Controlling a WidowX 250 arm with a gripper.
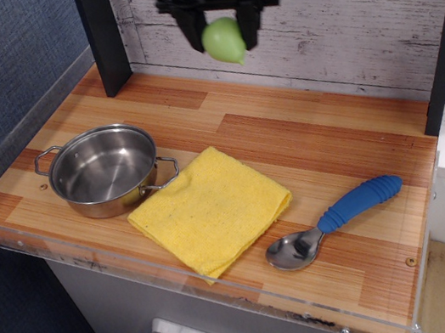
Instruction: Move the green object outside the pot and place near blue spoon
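Observation.image view, no readable writing anywhere. Up at top centre the black gripper [223, 30] hangs in front of the plank wall, fingers pointing down, jaws pinched on the green object [225, 41], well above the wooden counter [286, 134]. At left, the pot [104, 170] sits empty. A yellow cloth [210, 209] touches its handle. Lower right lies the blue spoon [336, 221], far from the fruit.
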